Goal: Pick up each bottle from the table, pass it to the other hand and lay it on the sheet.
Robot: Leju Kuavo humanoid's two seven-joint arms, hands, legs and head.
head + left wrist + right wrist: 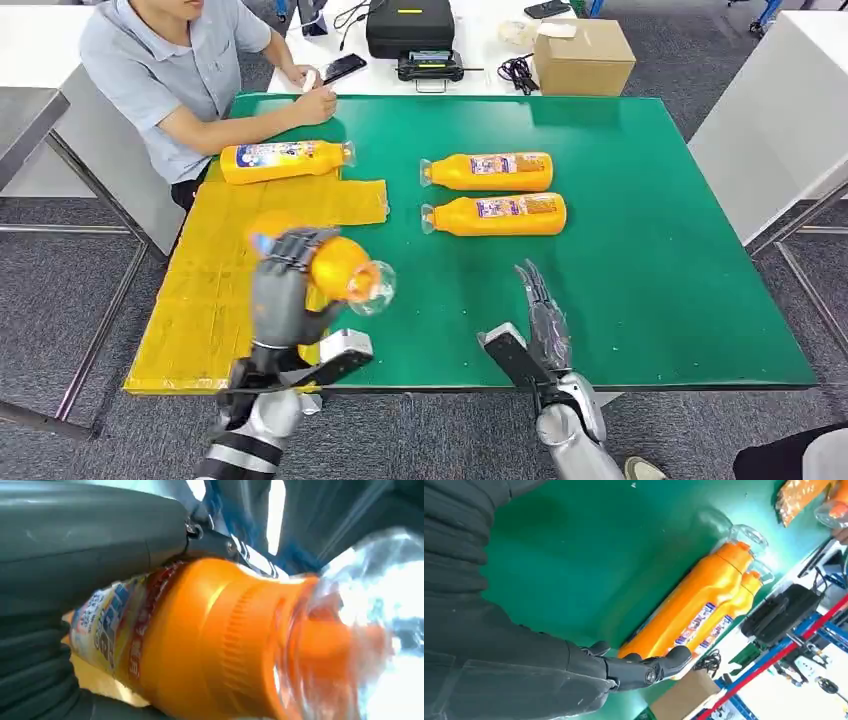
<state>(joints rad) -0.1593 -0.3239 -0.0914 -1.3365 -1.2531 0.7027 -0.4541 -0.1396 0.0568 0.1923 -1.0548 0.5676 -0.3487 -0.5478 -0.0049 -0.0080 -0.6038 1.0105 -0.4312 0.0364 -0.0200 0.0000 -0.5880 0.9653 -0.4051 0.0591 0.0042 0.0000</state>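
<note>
Gripping an orange bottle [340, 268] above the yellow sheet [215, 290] near the surface's [640, 260] front-left corner, the left hand [285, 275] holds it aloft — right hand [540, 310] released, fingers straight, by the front edge.

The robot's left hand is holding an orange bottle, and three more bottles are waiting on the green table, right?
Not quite. The left hand does hold an orange bottle, but the head view shows two bottles on the green table; a third already lies on the yellow sheet.
</note>
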